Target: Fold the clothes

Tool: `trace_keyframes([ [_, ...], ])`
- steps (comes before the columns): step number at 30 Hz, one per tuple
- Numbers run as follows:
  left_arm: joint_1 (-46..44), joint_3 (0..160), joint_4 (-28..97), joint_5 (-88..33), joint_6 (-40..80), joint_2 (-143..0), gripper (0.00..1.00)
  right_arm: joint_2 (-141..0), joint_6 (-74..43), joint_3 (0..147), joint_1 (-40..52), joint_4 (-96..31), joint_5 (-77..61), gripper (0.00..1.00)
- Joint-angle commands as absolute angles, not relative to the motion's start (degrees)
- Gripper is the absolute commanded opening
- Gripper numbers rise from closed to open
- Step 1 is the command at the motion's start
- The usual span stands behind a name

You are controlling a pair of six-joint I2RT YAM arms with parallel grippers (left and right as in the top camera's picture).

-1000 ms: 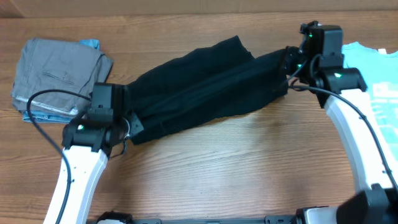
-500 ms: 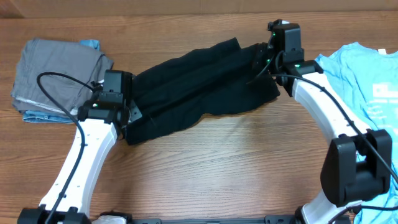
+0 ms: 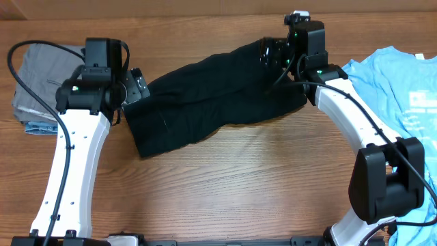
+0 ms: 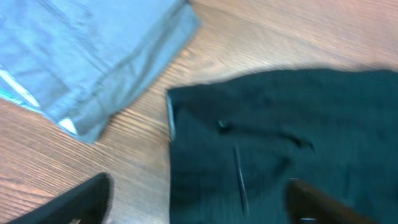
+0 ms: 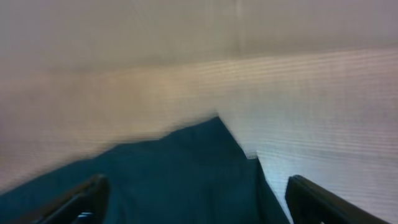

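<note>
No word, number or brand can be read in any of these views. The only printing in sight is the white print on the light blue T-shirt, which lies on the worktop to the right of the black shirt. That print is cut off by the picture's right edge and is too small to make out as letters.

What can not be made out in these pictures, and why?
1. Light blue T-shirt: overhead, the right edge cuts off its print.
2. Grey garment: overhead, the left arm covers part of it.
3. Black shirt: right wrist view, blur hides its folds.
</note>
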State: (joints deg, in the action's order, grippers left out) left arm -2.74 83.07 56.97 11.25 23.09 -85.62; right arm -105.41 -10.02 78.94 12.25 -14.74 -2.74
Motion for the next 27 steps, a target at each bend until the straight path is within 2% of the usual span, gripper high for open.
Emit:
trace_keyframes([
  [1,-2.8,84.1,62.7,1.4,18.1,-86.1,0.57,-100.4,-8.9,80.1,11.4,-25.0,-3.1,0.79],
  [2,-2.8,84.0,64.4,0.8,17.0,-86.7,0.49,-100.0,-8.9,80.1,11.4,-28.3,-3.1,0.72],
  [3,-2.8,83.8,65.5,-0.1,15.6,-87.3,0.37,-99.8,-8.9,80.1,11.5,-31.3,-3.1,0.57],
  [4,-2.8,83.5,66.5,-0.3,15.0,-87.8,0.24,-99.9,-8.9,80.1,11.5,-34.3,-3.4,0.39],
  [5,-2.8,82.9,67.1,-0.3,15.0,-88.7,0.05,-100.2,-8.9,79.9,11.6,-37.2,-5.7,0.19],
  [6,-2.8,82.5,67.5,-0.8,15.2,-89.5,0.04,-100.7,-8.8,79.5,11.6,-37.9,-7.7,0.05],
  [11,-3.0,82.5,69.7,-5.1,15.4,-90.7,0.04,-105.6,-4.3,77.9,11.6,-35.7,-9.0,0.04],
  [22,-3.0,82.5,73.4,-5.0,15.2,-90.7,0.04,-119.7,-3.9,77.5,12.0,-22.8,-9.1,0.04],
  [27,-3.0,82.5,73.3,-4.9,15.2,-90.7,0.04,-120.4,-3.1,77.5,11.5,-32.4,-8.8,0.04],
])
